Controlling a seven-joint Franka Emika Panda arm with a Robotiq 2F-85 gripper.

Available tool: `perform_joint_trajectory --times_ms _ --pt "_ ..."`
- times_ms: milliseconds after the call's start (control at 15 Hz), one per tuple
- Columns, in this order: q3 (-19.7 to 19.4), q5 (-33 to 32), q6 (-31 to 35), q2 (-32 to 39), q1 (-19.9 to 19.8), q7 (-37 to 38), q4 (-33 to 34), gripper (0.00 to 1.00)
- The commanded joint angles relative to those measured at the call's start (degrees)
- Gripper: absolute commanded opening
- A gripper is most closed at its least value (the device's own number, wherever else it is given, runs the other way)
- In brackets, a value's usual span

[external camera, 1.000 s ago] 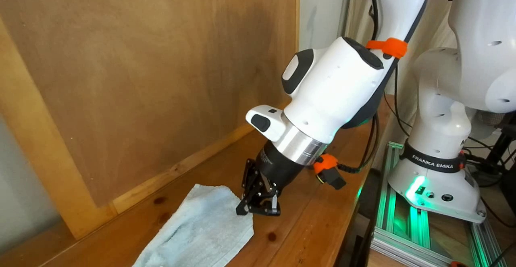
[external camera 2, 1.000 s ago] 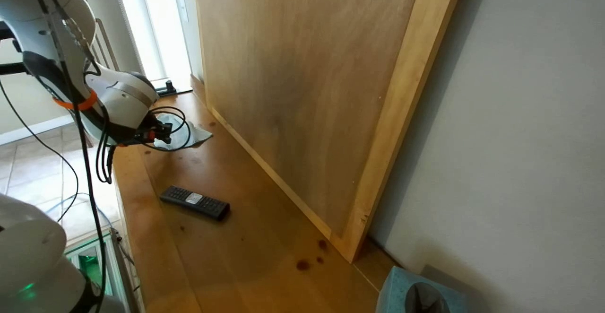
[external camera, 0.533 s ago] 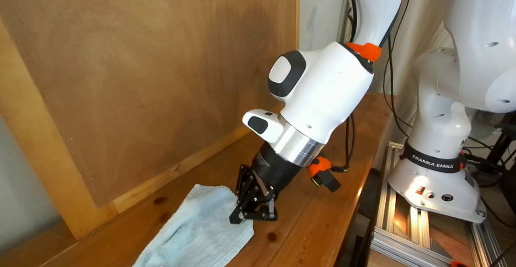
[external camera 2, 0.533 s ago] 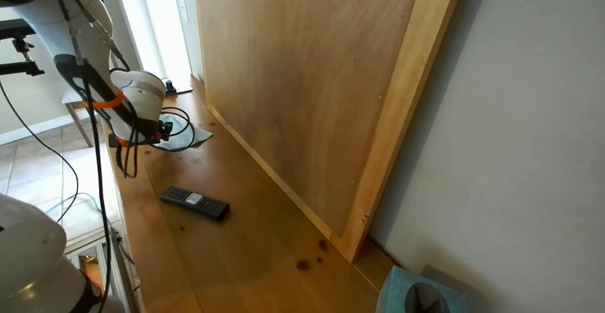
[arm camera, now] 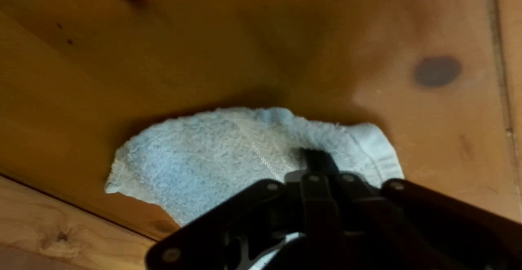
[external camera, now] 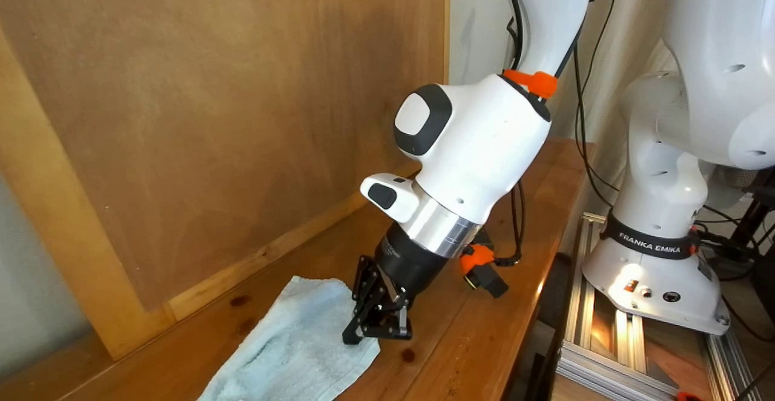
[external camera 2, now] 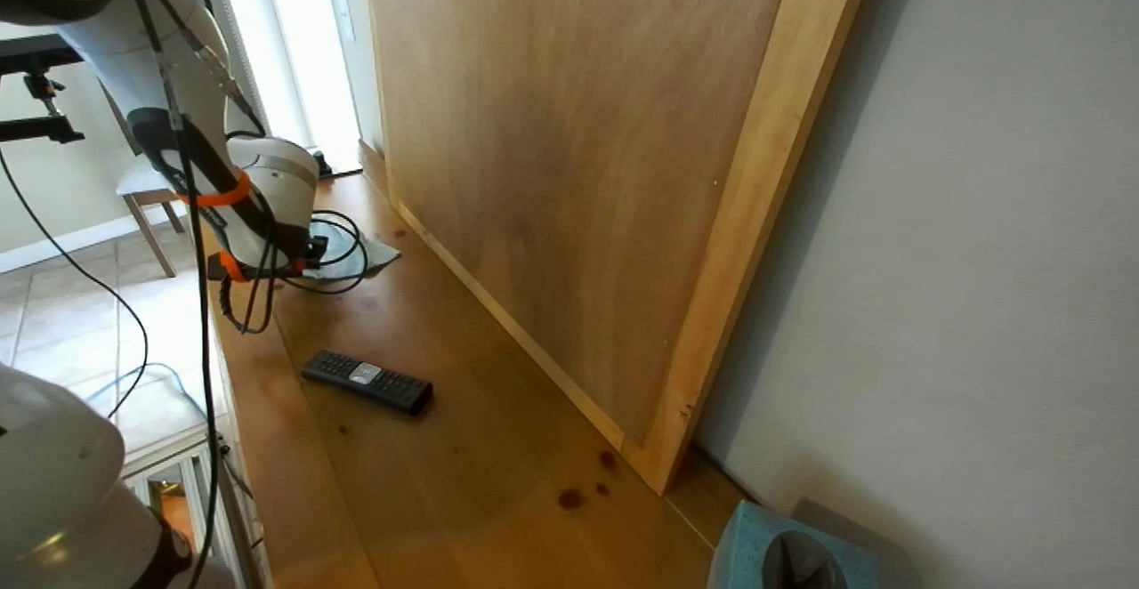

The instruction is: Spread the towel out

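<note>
A pale blue towel (external camera: 296, 346) lies on the wooden table, partly folded and rumpled, with its lower end cut off by the picture edge. In an exterior view it shows small behind the arm and cables (external camera 2: 383, 255). In the wrist view its rounded, folded end (arm camera: 195, 164) lies below the fingers, with a hemmed edge at the right. My gripper (external camera: 352, 335) is low over the towel's right part. In the wrist view its fingertips (arm camera: 318, 162) are together, with no cloth seen between them. The tips are at or just above the towel; I cannot tell whether they touch.
A tall wooden panel (external camera: 242, 116) stands along the table's back. The table (external camera: 460, 334) has a front edge on the robot base's side. A black remote (external camera 2: 367, 382) lies farther along it, and a blue tissue box (external camera 2: 743, 549) stands at the corner.
My gripper has moved a little down and left in an exterior view, farther over the towel. The towel's near corner has shifted very slightly; otherwise the towel looks the same.
</note>
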Motion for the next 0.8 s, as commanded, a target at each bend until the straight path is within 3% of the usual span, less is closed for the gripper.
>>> perform_joint_trajectory --times_ms 0,400,467,733 --pt "-0.04 8.42 -2.92 -0.52 0.79 -1.28 -5.55 0.0" --pt "3.71 31.2 -11.24 -6.25 1.81 -11.96 -13.01 0.0" --pt "6.64 35.65 -12.8 -7.49 -0.18 -14.54 -14.09 0.0" --pt "10.8 53.08 -19.33 -11.76 0.31 -23.7 -17.05 0.0"
